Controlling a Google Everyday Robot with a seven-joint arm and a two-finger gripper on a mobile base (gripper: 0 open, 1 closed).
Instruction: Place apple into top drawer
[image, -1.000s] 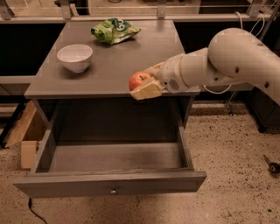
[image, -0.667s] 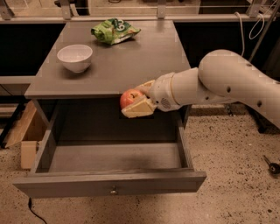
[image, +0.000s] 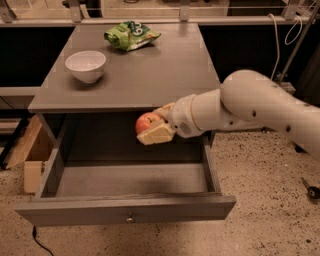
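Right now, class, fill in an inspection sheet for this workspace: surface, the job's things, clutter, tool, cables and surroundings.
Surface: grey table top, carrying two items.
Job's things: apple held in the air over the top drawer, which is pulled open; nothing seen inside it.
Clutter: white bowl at the left of the top; green snack bag at the back.
Tool: tool shut on the apple, just below the table's front edge, above the drawer's rear part.
Cables: pale cable hanging at the right rear; dark cable on the floor at front left.
Surroundings: speckled floor; wooden box left of the table.
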